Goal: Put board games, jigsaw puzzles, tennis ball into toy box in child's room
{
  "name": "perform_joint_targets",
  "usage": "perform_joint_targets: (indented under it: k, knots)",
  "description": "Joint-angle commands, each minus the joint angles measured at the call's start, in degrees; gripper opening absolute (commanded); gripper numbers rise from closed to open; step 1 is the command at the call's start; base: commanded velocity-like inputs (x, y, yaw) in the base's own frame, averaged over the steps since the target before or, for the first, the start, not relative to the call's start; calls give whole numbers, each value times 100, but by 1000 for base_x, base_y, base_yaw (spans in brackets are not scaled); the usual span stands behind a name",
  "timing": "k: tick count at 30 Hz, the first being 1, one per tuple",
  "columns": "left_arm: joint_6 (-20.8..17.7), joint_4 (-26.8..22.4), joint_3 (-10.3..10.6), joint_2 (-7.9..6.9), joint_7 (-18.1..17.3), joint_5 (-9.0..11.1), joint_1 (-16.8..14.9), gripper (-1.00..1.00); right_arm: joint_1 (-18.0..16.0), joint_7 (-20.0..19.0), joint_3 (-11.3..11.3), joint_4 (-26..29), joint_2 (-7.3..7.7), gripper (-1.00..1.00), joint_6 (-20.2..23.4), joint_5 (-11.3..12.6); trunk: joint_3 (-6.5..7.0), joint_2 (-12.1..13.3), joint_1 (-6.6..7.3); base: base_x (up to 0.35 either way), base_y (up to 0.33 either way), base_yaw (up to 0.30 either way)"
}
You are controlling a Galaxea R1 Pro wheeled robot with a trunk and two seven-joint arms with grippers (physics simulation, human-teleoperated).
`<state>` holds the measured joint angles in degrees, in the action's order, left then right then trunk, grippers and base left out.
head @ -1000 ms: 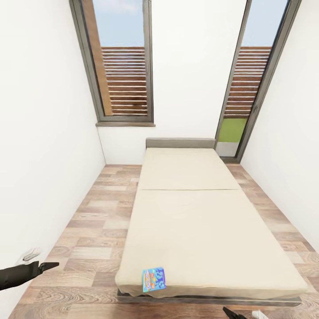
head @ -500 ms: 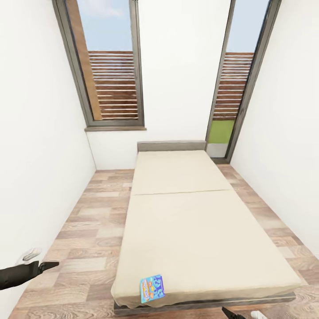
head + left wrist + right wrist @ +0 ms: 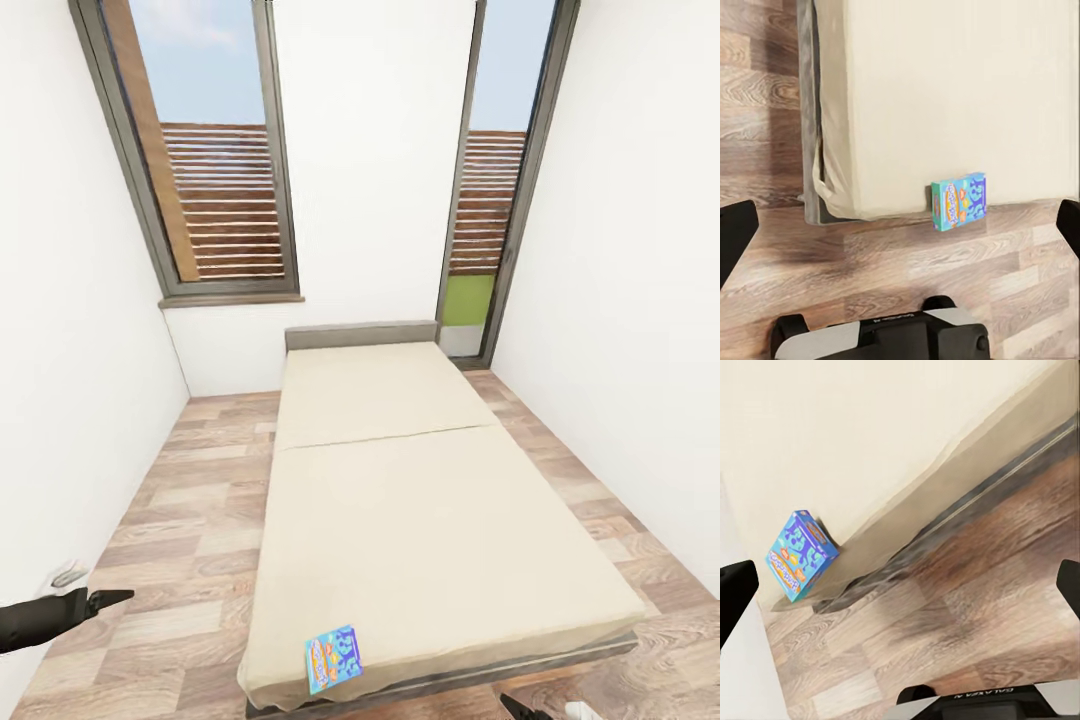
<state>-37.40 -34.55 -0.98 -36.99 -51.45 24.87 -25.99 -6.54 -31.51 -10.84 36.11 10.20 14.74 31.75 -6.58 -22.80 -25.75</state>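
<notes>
View has swung rightward since a second ago; the bed [image 3: 420, 500] has drifted left in frame. Blue board game [image 3: 333, 658] lies at its 6 o'clock edge, ungrasped. Left gripper [image 3: 900, 225] and right gripper [image 3: 900, 585] both spread, empty; approach continues

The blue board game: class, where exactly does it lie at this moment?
In the head view, the blue board game lies on the bed, at the mattress's near edge, close to its near-left corner.

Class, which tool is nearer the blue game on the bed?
Probably right: the right tool is just right of the blue game; the left tool hangs farther off to its left.
</notes>
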Motion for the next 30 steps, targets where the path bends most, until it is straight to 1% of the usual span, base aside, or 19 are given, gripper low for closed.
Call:
perform_joint_targets:
  k: [1, 5, 7, 13, 15, 19, 20, 22, 23, 26, 30]
  knots:
    - [-61, -5, -24, -1, -73, 22, -2, 100, -5, -15, -15, 2, -1, 100, 55, 51, -4, -12, -4, 0, 13, -196]
    - [-90, -13, -89, -7, -374, 10, -2, 100, -5, -14, -14, 2, -6, 100, 55, 51, 28, -12, -4, 0, 6, -163]
    - [-103, -15, -114, -17, -531, 1, -2, 100, -5, -14, -14, 2, -8, 100, 55, 51, 9, -92, -48, 0, 2, -117]
    - [-163, -14, -133, -37, -634, 0, -2, 100, -5, -13, -14, 2, -9, 100, 55, 51, -48, -333, -179, 0, 1, -100]
    - [-274, -14, -150, -59, -645, 5, -2, 100, -5, -13, -14, 2, -9, 100, 55, 51, -66, -413, -223, 0, 0, -90]
    - [-605, -27, -220, -113, -652, 13, -2, 100, -5, -13, -14, 2, -9, 100, 55, 52, -37, -413, -223, 0, 0, -44]
    - [-752, -52, -266, -126, -654, 14, -2, 100, -5, -13, -14, 2, -9, 100, 55, 52, -34, -413, -223, 0, 0, -19]
    - [-903, -92, -331, -137, -655, 15, -2, 100, -5, -13, -14, 2, -9, 100, 55, 53, -29, -413, -223, 0, 0, -14]
    - [-1062, -130, -400, -142, -655, 11, -4, 100, -5, -13, -14, 2, -9, 100, 56, 54, -27, -413, -223, 0, 0, -8]
    - [-1382, -178, -554, -148, -650, 4, -3, 100, -5, -4, -14, 2, -9, 100, 56, 53, -25, -413, -223, 0, 0, -4]
    - [-1580, -196, -681, -152, -648, 1, -2, 100, -5, 25, -14, 2, -13, 100, 55, 51, -96, -573, -311, 0, 0, -1]
